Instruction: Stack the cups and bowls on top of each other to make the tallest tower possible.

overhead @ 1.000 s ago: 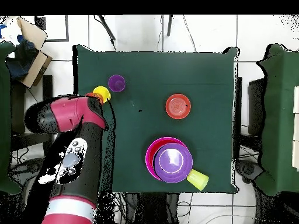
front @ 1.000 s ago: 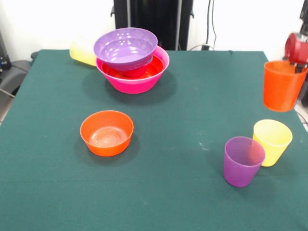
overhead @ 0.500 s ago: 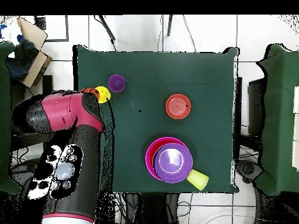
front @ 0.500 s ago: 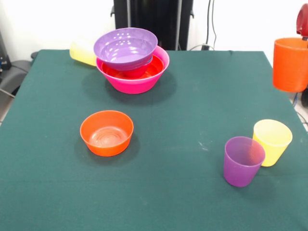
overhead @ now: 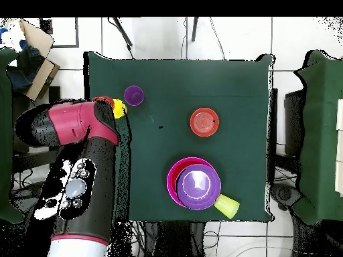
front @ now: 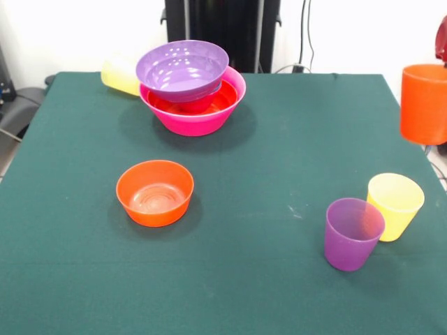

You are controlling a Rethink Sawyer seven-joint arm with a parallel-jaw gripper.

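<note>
An orange cup (front: 423,105) hangs in the air off the table's right edge, with my gripper (front: 438,70) shut on its rim; the fingers are hidden and only a red part of the arm shows above. A purple cup (front: 353,234) and a yellow cup (front: 394,206) stand upright side by side at the near right. The tower is a big pink bowl (front: 199,120) holding a red-orange bowl (front: 209,103), with a wide purple bowl (front: 182,68) tilted on top. A second yellow cup (front: 120,75) lies on its side behind it. A small orange bowl (front: 154,192) sits alone.
In the overhead view the red arm (overhead: 80,127) covers the table's left edge and part of the yellow cup (overhead: 121,108), beside the purple cup (overhead: 134,95). The green table (front: 265,174) ends just left of the held cup.
The orange cup has risen and shifted right, away from the two standing cups. In the last half second it sank slightly. Nothing else moved.
</note>
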